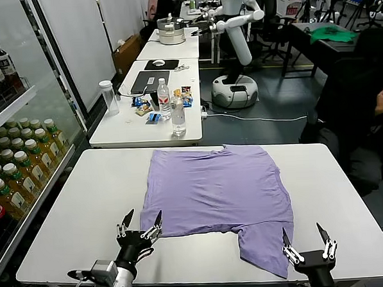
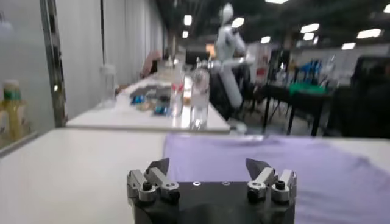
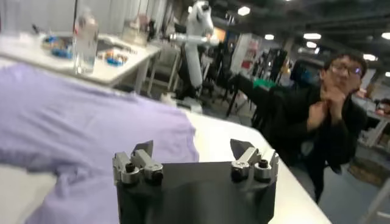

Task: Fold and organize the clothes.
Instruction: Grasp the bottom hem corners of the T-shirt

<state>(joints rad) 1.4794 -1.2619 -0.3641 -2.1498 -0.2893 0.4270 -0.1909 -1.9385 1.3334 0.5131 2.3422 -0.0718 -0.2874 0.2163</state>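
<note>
A wide white table (image 1: 85, 207) fills the space in front of the robot, and on it the lavender T-shirt (image 1: 220, 193) lies spread flat, plain side up so far as I can see, with its hem towards the left and one sleeve flopped down at the near edge on the robot's right. Behind it stands a second table (image 1: 123, 131) with two water bottles (image 1: 177, 115), a laptop and some snack packets, and a drinks fridge (image 1: 12, 153) runs along the robot's left side. The left gripper (image 1: 140, 226) hovers at the near edge, just beside the shirt's near-left corner, its jaws spread wide and holding nothing; the right gripper (image 1: 306, 240) sits just beside the sleeve with its jaws equally wide and empty. To my eye folding has not begun: this looks like the approach before the first grasp. The next move probably calls for each claw to come down and pinch only the thin top layer at an edge or corner, lifting together so the soft fabric does not bunch. The bottle labels are too small to read, and I can make out no writing on the shirt
</note>
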